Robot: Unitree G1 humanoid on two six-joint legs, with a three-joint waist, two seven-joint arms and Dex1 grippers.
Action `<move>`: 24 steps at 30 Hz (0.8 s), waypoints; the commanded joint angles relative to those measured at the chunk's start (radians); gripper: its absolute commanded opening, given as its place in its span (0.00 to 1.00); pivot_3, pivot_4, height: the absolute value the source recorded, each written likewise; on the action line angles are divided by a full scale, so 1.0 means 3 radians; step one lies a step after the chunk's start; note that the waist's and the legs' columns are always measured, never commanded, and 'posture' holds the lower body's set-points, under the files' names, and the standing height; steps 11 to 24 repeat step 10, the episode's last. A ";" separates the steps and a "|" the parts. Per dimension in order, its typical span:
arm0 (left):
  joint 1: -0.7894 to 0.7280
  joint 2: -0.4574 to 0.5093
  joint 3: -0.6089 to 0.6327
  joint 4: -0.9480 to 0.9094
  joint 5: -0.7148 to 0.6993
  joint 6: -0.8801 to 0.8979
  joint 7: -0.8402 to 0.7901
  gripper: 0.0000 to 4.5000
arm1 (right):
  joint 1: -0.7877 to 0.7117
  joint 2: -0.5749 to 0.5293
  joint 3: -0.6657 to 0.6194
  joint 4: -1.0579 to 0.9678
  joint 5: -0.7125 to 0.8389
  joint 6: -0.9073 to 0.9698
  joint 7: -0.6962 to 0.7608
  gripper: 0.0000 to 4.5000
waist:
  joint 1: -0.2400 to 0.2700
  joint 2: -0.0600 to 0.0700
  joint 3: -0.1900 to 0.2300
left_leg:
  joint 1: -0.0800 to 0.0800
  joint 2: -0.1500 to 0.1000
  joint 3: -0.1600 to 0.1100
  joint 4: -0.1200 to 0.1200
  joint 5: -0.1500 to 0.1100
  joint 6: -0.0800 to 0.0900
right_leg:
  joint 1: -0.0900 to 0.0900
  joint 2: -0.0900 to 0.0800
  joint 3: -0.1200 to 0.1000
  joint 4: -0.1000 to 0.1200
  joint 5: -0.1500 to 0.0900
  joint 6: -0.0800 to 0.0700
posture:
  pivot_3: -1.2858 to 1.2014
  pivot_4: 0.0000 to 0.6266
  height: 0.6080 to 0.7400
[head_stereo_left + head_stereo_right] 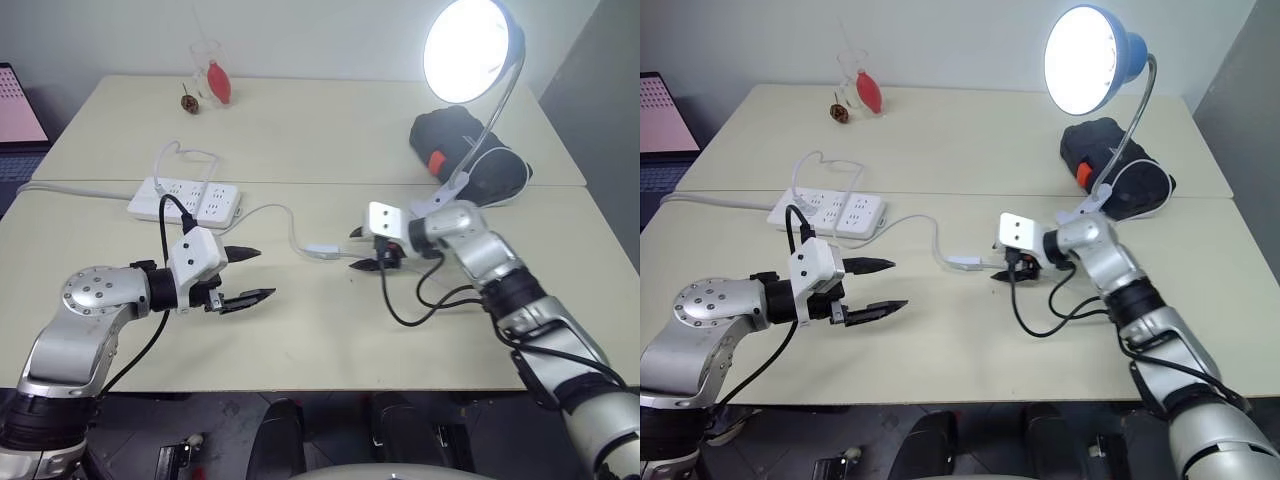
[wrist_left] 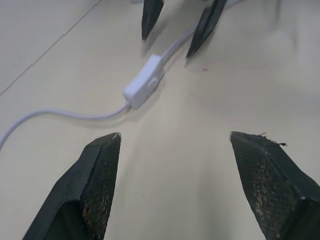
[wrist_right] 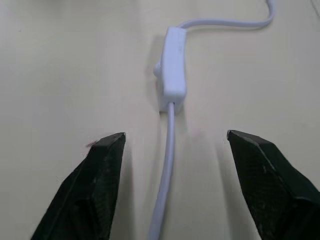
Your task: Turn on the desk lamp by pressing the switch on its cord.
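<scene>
Nearest you, your left gripper (image 1: 252,274) hovers over the pale, matte table (image 1: 300,350) with its two black tapered fingers spread wide and nothing between them. In its wrist view the fingertips (image 2: 100,170) show a coarse, gritty pad surface, worn at the edges.

Your right gripper (image 1: 362,250) points back toward the left one, its fingers also wide apart and empty. The cord (image 3: 167,165) runs between them without touching either.

The switch (image 1: 319,250) lies flat on the table between your two grippers, just beyond the right one's tips: a small, smooth, oblong white plastic block, thicker than the thin round cord leaving each end. The right wrist view shows a small rounded nub on its side that the head views do not resolve.

The head views give you what the wrist cameras cannot: the desk lamp (image 1: 1085,60) is lit, its blue bowl shade glowing white inside, on a curved silver gooseneck above a black bag (image 1: 1110,150). A flat white power strip (image 1: 185,200) sits at the table's left.
</scene>
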 commanded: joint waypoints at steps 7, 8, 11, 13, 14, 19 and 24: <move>0.0106 0.0234 0.0412 -0.0299 -0.0279 0.0316 -0.0010 0.81 | 0.0663 -0.0689 -0.0740 -0.1577 0.0784 0.0914 0.0183 0.99 | -0.0003 0.0000 0.0000 | 0.0005 0.0000 0.0001 0.0000 0.0000 0.0000 | 0.0002 0.0000 0.0000 0.0001 0.0000 0.0000 | 0.52 0.24 1.00; 0.0108 0.0244 0.0414 -0.0305 -0.0289 0.0327 -0.0006 0.81 | 0.0696 -0.0714 -0.0774 -0.1639 0.0830 0.0972 0.0150 0.99 | -0.0002 0.0000 0.0000 | 0.0007 0.0000 0.0003 0.0001 0.0000 0.0000 | 0.0004 0.0000 0.0002 0.0001 0.0000 0.0000 | 0.52 0.24 1.00; 0.0104 0.0276 0.0395 -0.0308 -0.0298 0.0328 -0.0036 0.81 | 0.0729 -0.0735 -0.0825 -0.1710 0.0890 0.1037 0.0094 0.99 | -0.0003 0.0000 0.0000 | 0.0008 0.0000 0.0004 0.0001 0.0000 0.0000 | 0.0004 0.0000 0.0003 0.0001 0.0000 0.0000 | 0.52 0.24 1.00; 0.0104 0.0276 0.0395 -0.0308 -0.0298 0.0328 -0.0036 0.81 | 0.0729 -0.0735 -0.0825 -0.1710 0.0890 0.1037 0.0094 0.99 | -0.0003 0.0000 0.0000 | 0.0008 0.0000 0.0004 0.0001 0.0000 0.0000 | 0.0004 0.0000 0.0003 0.0001 0.0000 0.0000 | 0.52 0.24 1.00; 0.0104 0.0276 0.0395 -0.0308 -0.0298 0.0328 -0.0036 0.81 | 0.0729 -0.0735 -0.0825 -0.1710 0.0890 0.1037 0.0094 0.99 | -0.0003 0.0000 0.0000 | 0.0008 0.0000 0.0004 0.0001 0.0000 0.0000 | 0.0004 0.0000 0.0003 0.0001 0.0000 0.0000 | 0.52 0.24 1.00; 0.0104 0.0276 0.0395 -0.0308 -0.0298 0.0328 -0.0036 0.81 | 0.0729 -0.0735 -0.0825 -0.1710 0.0890 0.1037 0.0094 0.99 | -0.0003 0.0000 0.0000 | 0.0008 0.0000 0.0004 0.0001 0.0000 0.0000 | 0.0004 0.0000 0.0003 0.0001 0.0000 0.0000 | 0.52 0.24 1.00; 0.0104 0.0276 0.0395 -0.0308 -0.0298 0.0328 -0.0036 0.81 | 0.0729 -0.0735 -0.0825 -0.1710 0.0890 0.1037 0.0094 0.99 | -0.0003 0.0000 0.0000 | 0.0008 0.0000 0.0004 0.0001 0.0000 0.0000 | 0.0004 0.0000 0.0003 0.0001 0.0000 0.0000 | 0.52 0.24 1.00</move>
